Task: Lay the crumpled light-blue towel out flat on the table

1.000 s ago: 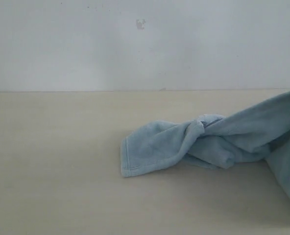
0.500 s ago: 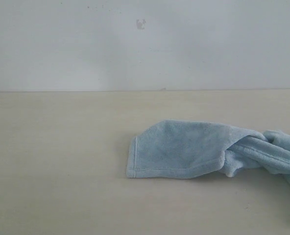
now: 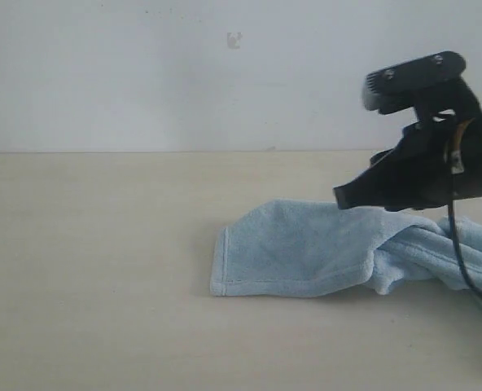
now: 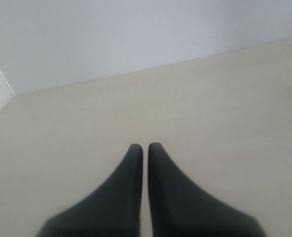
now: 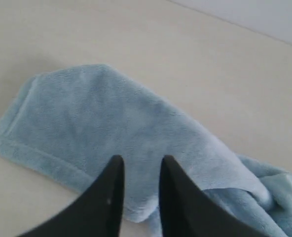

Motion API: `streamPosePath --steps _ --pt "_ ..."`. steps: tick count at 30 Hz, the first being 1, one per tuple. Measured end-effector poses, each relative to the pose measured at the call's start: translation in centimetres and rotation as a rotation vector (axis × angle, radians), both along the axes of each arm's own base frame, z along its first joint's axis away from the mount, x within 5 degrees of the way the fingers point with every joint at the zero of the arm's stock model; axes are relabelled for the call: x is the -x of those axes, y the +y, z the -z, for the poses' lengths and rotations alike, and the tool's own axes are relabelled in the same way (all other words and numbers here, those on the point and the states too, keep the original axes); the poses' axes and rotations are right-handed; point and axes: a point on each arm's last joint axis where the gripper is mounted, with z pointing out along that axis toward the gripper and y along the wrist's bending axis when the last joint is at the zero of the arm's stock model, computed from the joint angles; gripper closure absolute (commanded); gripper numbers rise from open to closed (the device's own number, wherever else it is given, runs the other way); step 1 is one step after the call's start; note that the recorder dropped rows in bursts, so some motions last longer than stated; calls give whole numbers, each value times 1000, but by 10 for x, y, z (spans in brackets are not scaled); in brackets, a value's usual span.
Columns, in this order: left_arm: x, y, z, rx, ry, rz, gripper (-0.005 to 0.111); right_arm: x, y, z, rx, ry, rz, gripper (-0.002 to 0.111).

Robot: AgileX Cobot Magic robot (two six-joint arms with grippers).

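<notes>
The pale-blue towel (image 3: 298, 248) lies on the cream table (image 3: 94, 269). Its left part is flat with a stitched hem, while its right part is twisted and bunched towards the right edge of the exterior view. My right gripper (image 3: 343, 197) hovers high above the towel's middle. In the right wrist view the right gripper (image 5: 142, 159) stands open over the towel (image 5: 111, 118), and nothing sits between its fingers. My left gripper (image 4: 145, 146) is shut and empty over bare table (image 4: 210, 98), and it is out of the exterior view.
A white wall (image 3: 143, 73) rises behind the table's far edge. The right arm's dark body and cable (image 3: 461, 244) hang over the towel's bunched right end. The towel runs off the exterior view's right edge.
The towel's right end, held up a second ago, has dropped and its left part has flattened. My right arm has come back into view from the right, over the towel, with its jaws apart.
</notes>
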Motion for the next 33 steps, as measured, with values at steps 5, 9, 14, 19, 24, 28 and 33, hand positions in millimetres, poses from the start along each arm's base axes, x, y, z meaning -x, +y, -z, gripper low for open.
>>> streamPosePath --steps 5,9,14,19,24,28,33 --pt "0 0 0 0 0 0 103 8 16 1 54 0 -92 108" --pt "-1 -1 -3 71 -43 -1 103 4 7 0 122 -28 -98 108" --pt "-2 -2 -22 709 -284 -37 103 -24 -45 12 95 -5 167 108" --pt "1 9 -36 955 -495 -91 103 -35 -126 40 -69 132 710 108" --pt "10 21 -56 1334 -781 -72 103 -33 -150 46 -272 166 955 108" --pt "15 10 -101 1237 -851 140 103 -39 -133 45 -320 152 844 108" --pt "-41 -16 -138 507 -633 296 103 -41 -102 44 -270 151 671 108"
